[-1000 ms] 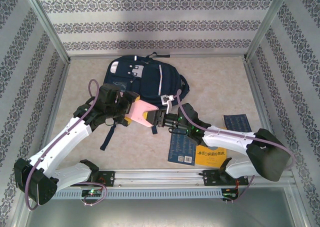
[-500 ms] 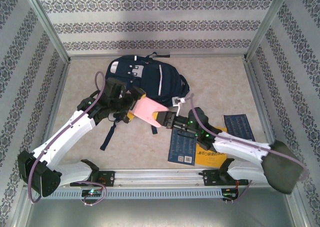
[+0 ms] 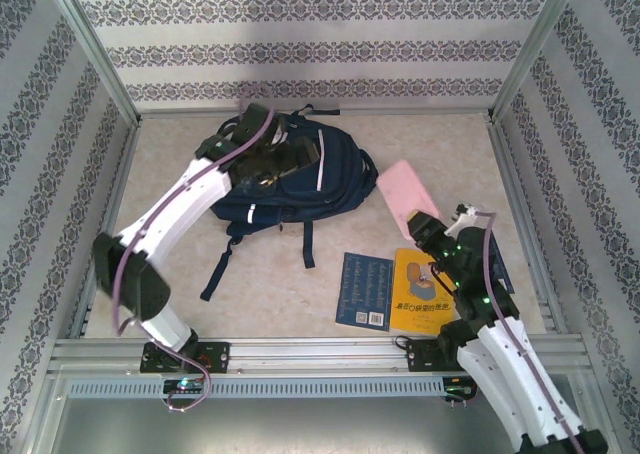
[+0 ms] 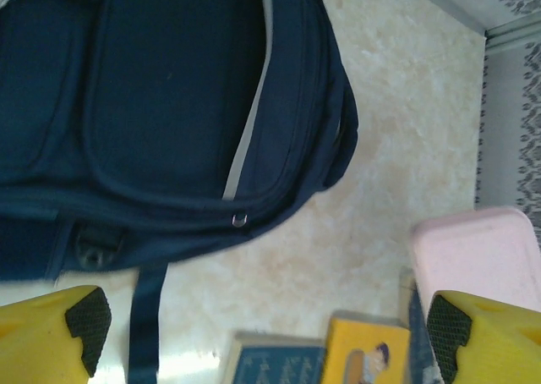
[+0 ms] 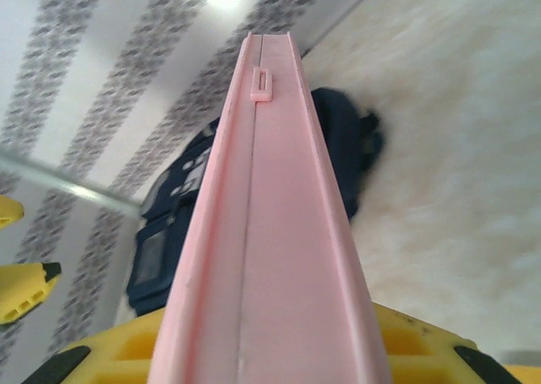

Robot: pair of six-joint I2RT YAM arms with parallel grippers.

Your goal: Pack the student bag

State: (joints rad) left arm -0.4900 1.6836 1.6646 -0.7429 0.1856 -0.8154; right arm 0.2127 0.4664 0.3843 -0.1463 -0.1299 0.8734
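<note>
The student bag [image 3: 300, 179] lies flat at the far middle of the table [image 3: 270, 284], its front up, white stripes showing and its dark straps trailing toward the near edge. The left pincer [image 3: 272, 164] is held over the bag's front; in the left wrist view this pincer [image 4: 268, 323] stands wide open and empty, its yellow fingers [image 4: 51, 337] with black pads far apart, above the bag's [image 4: 169, 105] lower rim and a bare patch of table. Whether it touches the fabric cannot be told. The right pincer [image 3: 428, 226] is to the right of the bag and clamps the near end of a flat pink case [image 3: 406, 192], which is tilted and clear of the bag. In the right wrist view the pink case [image 5: 270, 232] runs edge-on out from between the right pincer's [image 5: 275, 359] fingers, a small latch on its narrow edge, with the bag [image 5: 165, 240] beyond it. A blue book [image 3: 365, 291] and a yellow book [image 3: 420, 294] lie side by side on the table, near its front edge, between the bag's straps and the right arm.
</note>
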